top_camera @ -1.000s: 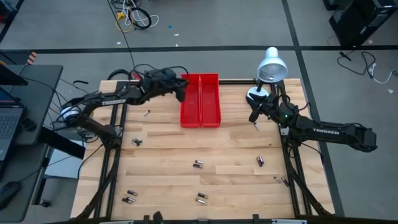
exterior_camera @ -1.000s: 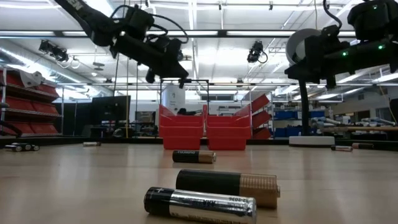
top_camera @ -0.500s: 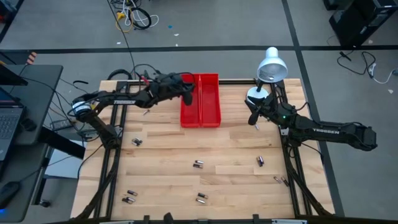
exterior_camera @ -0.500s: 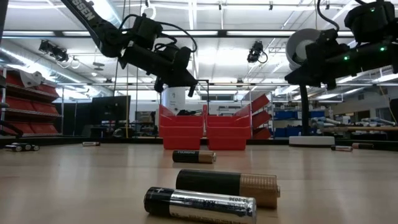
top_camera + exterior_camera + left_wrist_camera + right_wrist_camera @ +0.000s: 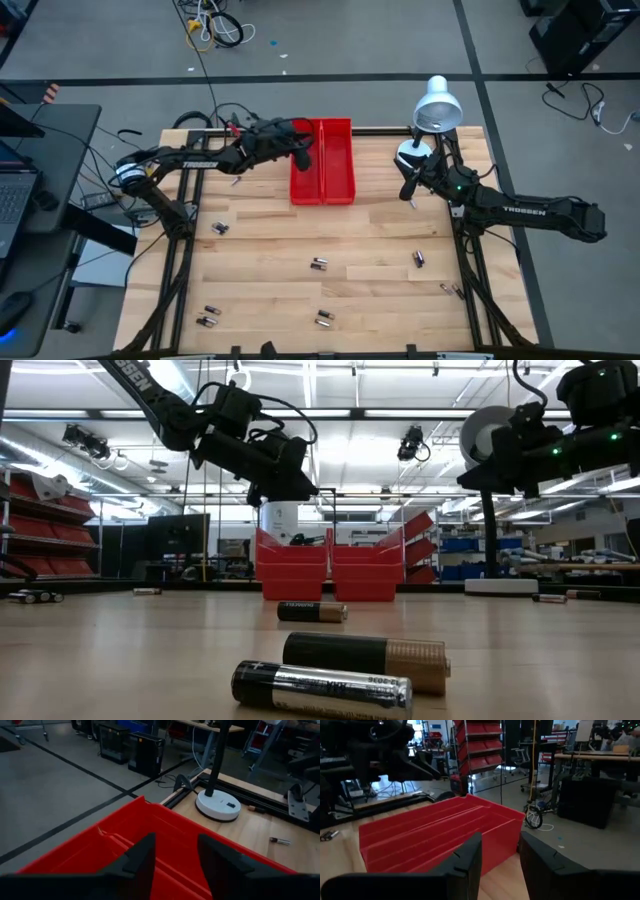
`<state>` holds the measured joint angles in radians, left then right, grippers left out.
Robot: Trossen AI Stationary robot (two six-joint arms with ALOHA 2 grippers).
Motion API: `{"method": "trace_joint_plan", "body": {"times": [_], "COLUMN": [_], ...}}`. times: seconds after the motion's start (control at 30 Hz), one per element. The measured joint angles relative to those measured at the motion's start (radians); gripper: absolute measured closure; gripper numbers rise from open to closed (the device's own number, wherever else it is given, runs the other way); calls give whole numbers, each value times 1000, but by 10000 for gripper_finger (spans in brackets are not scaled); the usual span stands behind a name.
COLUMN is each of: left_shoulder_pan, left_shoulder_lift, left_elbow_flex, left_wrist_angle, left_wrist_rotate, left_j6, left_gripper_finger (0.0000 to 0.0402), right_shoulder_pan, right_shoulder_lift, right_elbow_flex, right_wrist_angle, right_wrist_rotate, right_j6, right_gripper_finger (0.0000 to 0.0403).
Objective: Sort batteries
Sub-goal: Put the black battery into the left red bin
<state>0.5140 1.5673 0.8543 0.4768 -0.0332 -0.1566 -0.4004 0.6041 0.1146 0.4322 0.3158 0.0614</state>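
Lamp [image 5: 436,105]: white, at the table's far right corner, its round base [image 5: 218,804] on the wood.
Laptop [image 5: 14,196]: on a dark desk left of the table.
Cables [image 5: 213,22]: a tangle on the grey floor behind the table.
Shelves [image 5: 479,750]: red, maybe holding bins, in the room beyond.

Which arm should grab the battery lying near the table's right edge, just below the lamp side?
Right, probably. The right gripper hovers open beside the lamp, on the same side as that battery. The left gripper, also open and empty, hangs over the red bin, farther from it.
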Motion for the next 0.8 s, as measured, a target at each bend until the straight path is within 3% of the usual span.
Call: {"method": "trace_joint_plan", "body": {"times": [0.2, 0.4, 0.53, 0.8], "left_shoulder_pan": [-19, -96, -171, -275], "left_shoulder_lift": [-112, -289, -366, -406], "left_elbow_flex": [0, 0, 1, 0], "left_wrist_angle": [-98, -330, -566, -1164], "left_wrist_rotate": [26, -12, -108, -76], "left_j6": [-4, -18, -148, -544], "left_gripper_finger": [231, 240, 241, 241], "right_shoulder_pan": [-1, -3, -3, -3], "right_shoulder_lift": [0, 0, 0, 0], "right_elbow_flex": [0, 0, 0, 0], "right_wrist_angle": [-9, -15, -14, -16], "right_wrist_rotate": [0, 1, 2, 3], "right_j6": [-32, -63, -65, -58], "right_gripper_finger": [286, 286, 286, 286]}}
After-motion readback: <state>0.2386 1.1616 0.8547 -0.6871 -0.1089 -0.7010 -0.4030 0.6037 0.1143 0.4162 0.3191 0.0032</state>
